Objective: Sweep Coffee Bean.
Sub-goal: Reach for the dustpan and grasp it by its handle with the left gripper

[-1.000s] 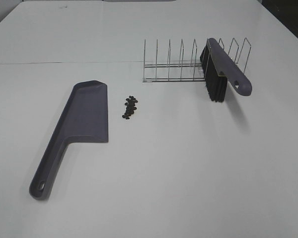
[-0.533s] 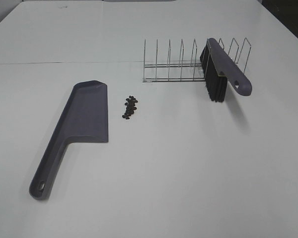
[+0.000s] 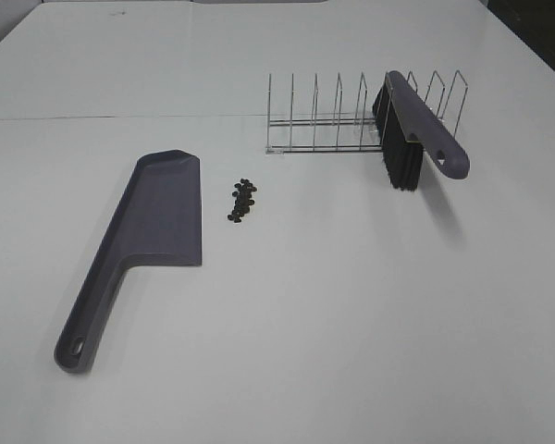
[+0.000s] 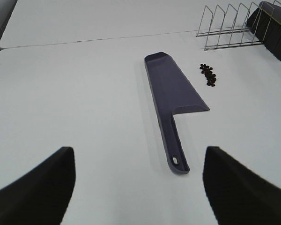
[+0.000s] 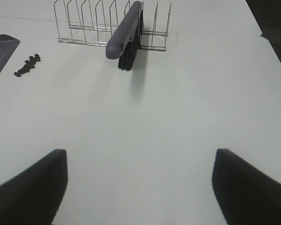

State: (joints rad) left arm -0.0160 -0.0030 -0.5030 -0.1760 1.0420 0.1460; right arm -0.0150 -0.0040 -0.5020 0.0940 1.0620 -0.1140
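- Left gripper (image 4: pixel 138 152): jaws spread wide, holding nothing, hovering above the table (image 4: pixel 61 93).
- Right gripper (image 5: pixel 140 152): jaws equally wide, empty, above the table.

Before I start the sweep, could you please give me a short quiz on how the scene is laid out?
1. True or false: the coffee beans already lie inside the dustpan.
2. Where is the brush? A: flat on the table. B: propped in the wire rack. C: on the dustpan.
3. In a word each, how do the left claw and the right claw stand?

Key
1. False: the coffee beans lie on the table beside the dustpan.
2. B.
3. Open and open, both holding nothing.
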